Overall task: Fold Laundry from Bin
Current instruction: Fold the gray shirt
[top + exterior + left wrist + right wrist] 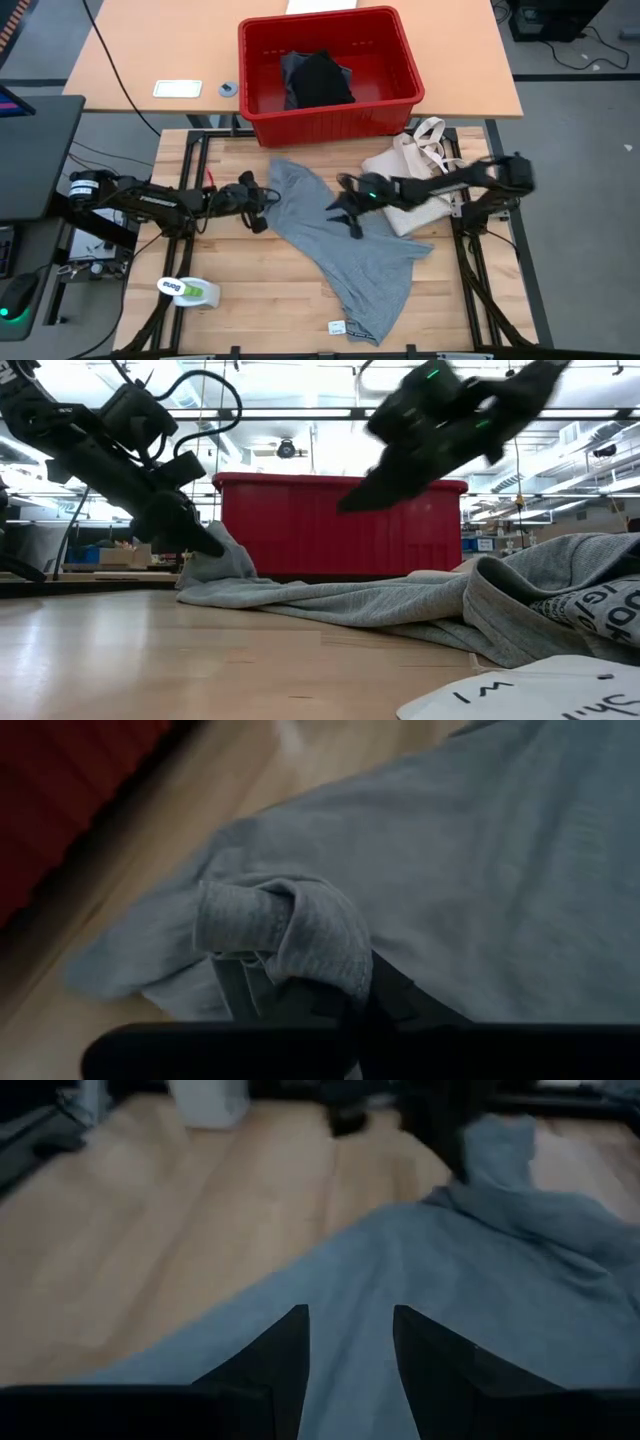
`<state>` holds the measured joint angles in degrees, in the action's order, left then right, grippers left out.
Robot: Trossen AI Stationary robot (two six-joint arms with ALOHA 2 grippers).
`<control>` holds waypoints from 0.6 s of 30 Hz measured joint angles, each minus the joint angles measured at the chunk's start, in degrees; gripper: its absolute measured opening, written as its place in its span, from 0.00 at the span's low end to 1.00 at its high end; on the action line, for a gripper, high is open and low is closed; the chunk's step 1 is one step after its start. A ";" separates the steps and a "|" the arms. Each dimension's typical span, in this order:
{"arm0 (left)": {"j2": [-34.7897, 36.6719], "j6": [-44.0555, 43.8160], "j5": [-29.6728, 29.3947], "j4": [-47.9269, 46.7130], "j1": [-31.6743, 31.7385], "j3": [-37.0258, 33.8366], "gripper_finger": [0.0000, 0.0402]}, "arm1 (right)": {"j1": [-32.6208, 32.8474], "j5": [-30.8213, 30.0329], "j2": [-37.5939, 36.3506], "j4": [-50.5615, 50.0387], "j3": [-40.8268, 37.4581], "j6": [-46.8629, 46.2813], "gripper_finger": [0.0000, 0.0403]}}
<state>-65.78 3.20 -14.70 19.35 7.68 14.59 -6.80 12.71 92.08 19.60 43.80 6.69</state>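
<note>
- A light grey T-shirt (pixel 345 245) lies spread and rumpled across the middle of the wooden table (pixel 250 310), running from near the red bin (pixel 330 75) toward the front edge.
- The left gripper (pixel 262 205) sits low at the shirt's left edge, fingers clamped together on a bunched fold of the grey cloth — the left wrist view shows that fold rolled up right at the fingertips, and from table height the cloth rises in a small peak where it is pinched.
- The right gripper (pixel 350 212) hangs above the shirt's upper middle, clear of the fabric; its two dark fingers (pixel 270 1360) stand apart with grey cloth showing in the gap below them, nothing between them.
- The bin stands at the back of the table, just behind the shirt's top corner, with a black garment (pixel 322 80) heaped inside.
- A cream tote bag (pixel 420 165) lies to the shirt's right, partly under the right arm.
- A white paper tag (pixel 337 326) sits beside the shirt's lower hem.
</note>
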 joint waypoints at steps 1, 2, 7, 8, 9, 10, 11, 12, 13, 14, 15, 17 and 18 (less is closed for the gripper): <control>0.00 0.00 -0.02 -0.16 -0.63 0.00 0.03 | -1.44 0.60 2.44 -0.44 1.92 0.99 0.38; 0.00 -0.02 -0.02 -0.47 -1.19 0.02 0.03 | -2.72 0.87 4.92 -0.74 3.95 1.90 0.39; -0.02 2.26 5.10 -0.38 -4.22 0.02 0.03 | -7.81 3.35 16.78 -2.79 15.38 6.45 0.42; -0.02 3.36 5.38 0.11 -4.93 0.00 0.03 | -8.47 3.77 18.77 -3.59 17.89 7.23 0.43; -0.02 4.60 5.44 0.69 -5.60 0.00 0.03 | -9.01 3.87 20.44 -4.52 20.16 7.97 0.44; -0.02 6.12 5.44 1.09 -6.16 0.02 0.03 | -9.47 3.89 22.12 -5.36 22.68 8.88 0.46; -0.02 7.76 5.42 1.20 -6.66 0.02 0.03 | -9.84 3.86 23.39 -6.35 25.10 9.95 0.47; -0.02 9.18 5.43 1.24 -7.05 0.02 0.03 | -10.13 3.78 24.58 -7.79 27.38 10.79 0.49; -0.02 10.34 5.41 1.24 -7.35 0.02 0.03 | -10.54 3.40 25.75 -9.49 29.86 11.19 0.50; -0.02 11.11 5.42 1.20 -7.52 0.02 0.03 | -10.99 2.87 26.79 -11.28 32.23 11.28 0.52; -0.02 11.44 5.44 1.01 -7.58 0.02 0.03 | -11.49 2.66 28.04 -13.63 34.67 11.18 0.54; -0.04 11.43 5.45 0.38 -7.58 0.02 0.03 | -12.58 2.71 30.94 -18.71 39.65 10.30 0.56; -0.04 11.42 5.47 0.01 -7.58 0.02 0.03 | -12.98 2.76 32.58 -21.29 42.14 9.49 0.58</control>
<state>-65.82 14.62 -9.23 19.36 0.10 14.61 -19.78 15.46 124.66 -1.69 85.94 16.19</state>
